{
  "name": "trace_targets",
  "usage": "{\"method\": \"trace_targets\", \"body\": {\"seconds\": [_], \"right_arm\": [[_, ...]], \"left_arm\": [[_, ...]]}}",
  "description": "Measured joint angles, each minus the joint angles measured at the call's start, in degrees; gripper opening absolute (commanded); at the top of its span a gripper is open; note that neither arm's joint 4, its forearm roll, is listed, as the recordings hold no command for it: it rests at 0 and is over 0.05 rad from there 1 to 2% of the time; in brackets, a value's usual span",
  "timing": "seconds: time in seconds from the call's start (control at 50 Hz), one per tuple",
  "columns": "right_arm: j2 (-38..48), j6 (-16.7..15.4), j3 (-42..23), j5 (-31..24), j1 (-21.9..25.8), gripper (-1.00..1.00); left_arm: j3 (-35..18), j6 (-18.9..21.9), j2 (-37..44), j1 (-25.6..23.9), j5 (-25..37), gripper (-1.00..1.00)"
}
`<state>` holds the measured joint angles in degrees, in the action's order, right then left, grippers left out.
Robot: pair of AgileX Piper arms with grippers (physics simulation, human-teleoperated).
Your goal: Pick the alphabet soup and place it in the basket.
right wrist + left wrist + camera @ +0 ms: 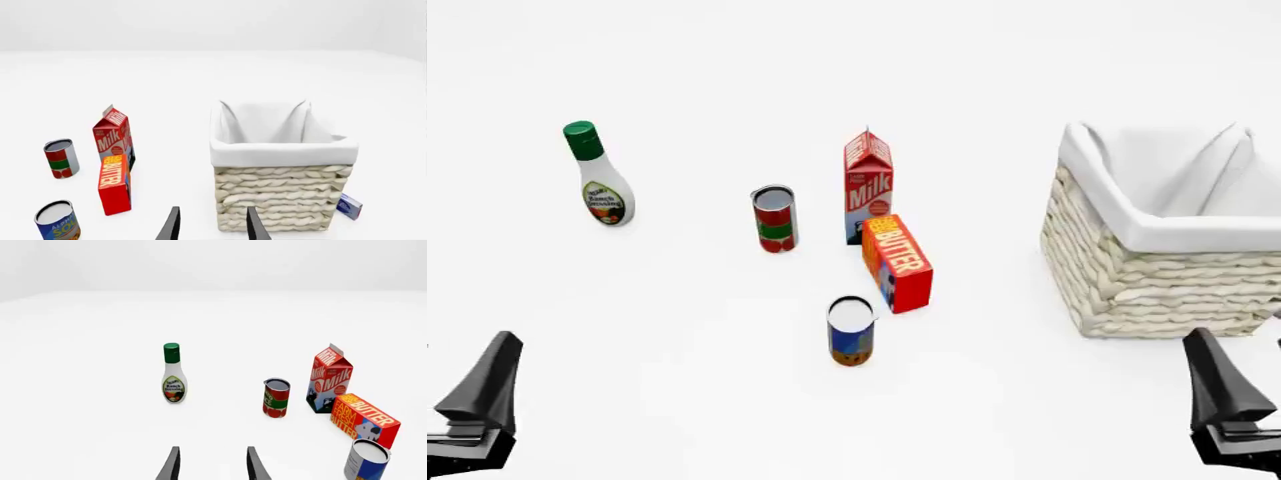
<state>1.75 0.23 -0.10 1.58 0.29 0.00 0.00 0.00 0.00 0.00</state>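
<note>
Both claws sit lowest in the front view, the left gripper [481, 410] and right gripper [1228, 405] as dark angular wedges at the near corners. Each wrist view shows its two thin black fingers parted with nothing between them. Just ahead, centre, the soup can [850, 331] stands upright on the smooth white table [694, 300]: a small cylinder, pale flat top, blue and orange label. Beyond it lie a red butter box [898, 264], a gabled milk carton [868, 186], a red-and-green can [774, 218] and a rounded dressing bottle [599, 177]. Well right stands the square woven basket [1148, 270], its white cloth folded over the rim.
</note>
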Motion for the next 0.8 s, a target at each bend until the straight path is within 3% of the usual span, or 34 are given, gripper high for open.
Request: {"method": "trace_targets", "body": {"seconds": [0.46, 0.8], "right_arm": [[-1.5, -0.2, -1.7, -2.2, 0.7, 1.00], [-1.7, -1.1, -6.5, -5.1, 4.9, 1.00]], "left_arm": [[0.0, 0.0, 0.0, 0.0, 0.0, 1.00], [0.0, 0.0, 0.0, 0.0, 0.0, 1.00]]}}
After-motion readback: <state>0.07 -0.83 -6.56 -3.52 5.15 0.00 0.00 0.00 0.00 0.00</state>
